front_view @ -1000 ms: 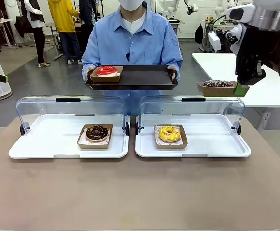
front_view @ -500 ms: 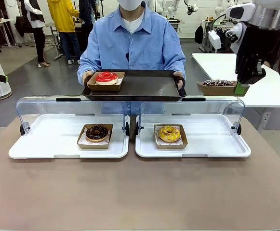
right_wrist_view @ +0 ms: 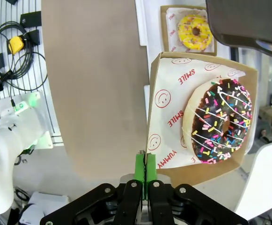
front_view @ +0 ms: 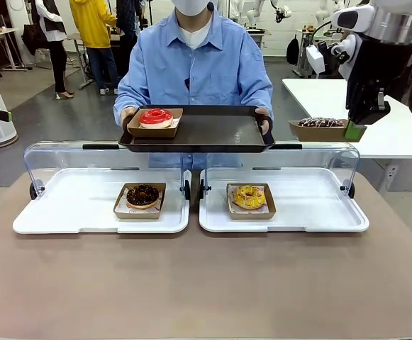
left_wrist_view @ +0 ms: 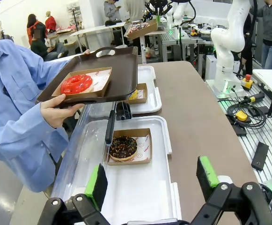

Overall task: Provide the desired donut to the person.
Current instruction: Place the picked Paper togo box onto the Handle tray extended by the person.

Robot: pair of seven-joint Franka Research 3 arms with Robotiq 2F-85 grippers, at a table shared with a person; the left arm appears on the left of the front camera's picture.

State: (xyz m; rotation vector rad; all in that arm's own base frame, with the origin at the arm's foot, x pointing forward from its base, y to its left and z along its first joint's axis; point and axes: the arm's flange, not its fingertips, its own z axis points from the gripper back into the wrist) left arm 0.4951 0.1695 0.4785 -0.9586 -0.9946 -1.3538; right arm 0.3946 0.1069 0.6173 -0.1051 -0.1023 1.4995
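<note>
held aloft right of the person's dark tray (front_view: 213, 131): sprinkled donut (right_wrist_view: 218, 121) in a thin card box (right_wrist_view: 173, 117), pinched at one rim by the right hand (right_wrist_view: 145, 176). light, floppy, likely to tip; best kept level. left hand (left_wrist_view: 152, 180) spread wide, holding nothing.

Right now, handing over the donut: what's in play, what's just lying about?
In play:
- sprinkle donut in its box, pinched by right gripper
- person's tray

Lying about:
- red donut
- chocolate donut
- yellow donut
- left gripper, open
</note>
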